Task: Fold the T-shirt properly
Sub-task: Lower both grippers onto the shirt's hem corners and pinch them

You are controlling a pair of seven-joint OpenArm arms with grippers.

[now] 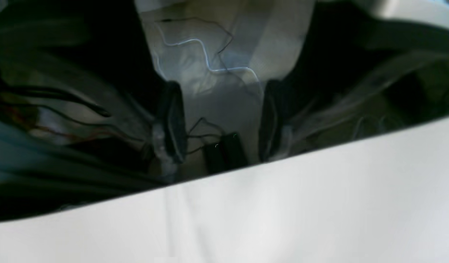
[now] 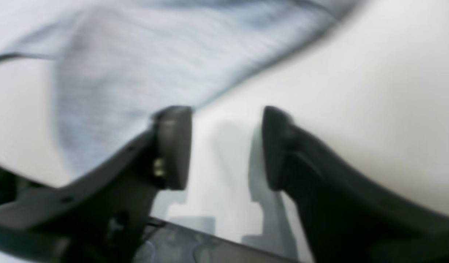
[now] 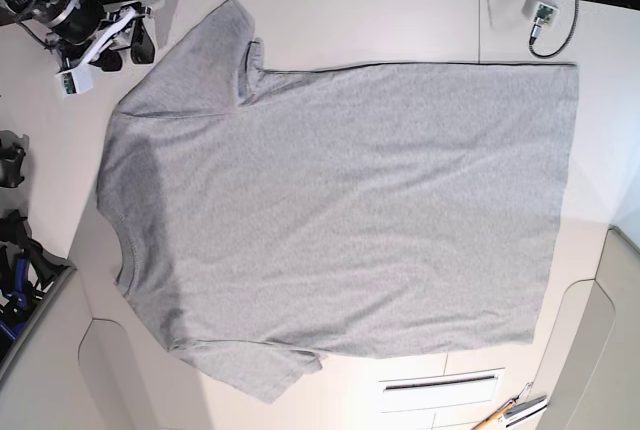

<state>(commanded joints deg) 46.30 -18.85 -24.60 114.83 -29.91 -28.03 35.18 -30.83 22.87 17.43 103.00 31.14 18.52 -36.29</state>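
T-shirt (image 3: 340, 210) flat on table, right gripper (image 2: 226, 146) beside sleeve, open-jawed

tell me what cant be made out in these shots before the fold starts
- Underside of the T-shirt: base view shows only its plain grey top face; the cloth hides the rest.
- Left gripper: left wrist view is dark and blurred; the clutter behind its open jaws is unreadable. In the base view it is cut off by the top edge.
- Right gripper: right wrist view is blurred; the shirt's weave and edge are soft.

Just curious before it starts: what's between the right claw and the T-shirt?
Only bare white table, seen in the base view; the right claw is open beside the T-shirt sleeve.
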